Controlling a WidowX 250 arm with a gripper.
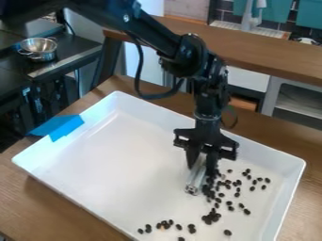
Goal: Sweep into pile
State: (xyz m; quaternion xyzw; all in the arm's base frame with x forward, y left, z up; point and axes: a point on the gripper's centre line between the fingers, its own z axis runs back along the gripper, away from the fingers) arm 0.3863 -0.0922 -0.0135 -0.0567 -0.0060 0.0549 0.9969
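My gripper (202, 162) hangs over the right half of the white tray (119, 146), pointing down, and is shut on a silver bar (196, 178). The bar slants down to the tray floor, with its lower end toward the front. Small dark beans (229, 203) are scattered just right of the bar, some close against its side. A tight clump of beans (212, 217) sits in front of the bar's lower end. Further beans (164, 223) form a loose row near the tray's front edge.
Blue tape (60, 127) covers part of the tray's left rim. The tray's raised walls surround the work area on a wooden table (44, 207). Behind stand a wooden counter (264, 52) and, at the upper left, a metal bowl (38, 48).
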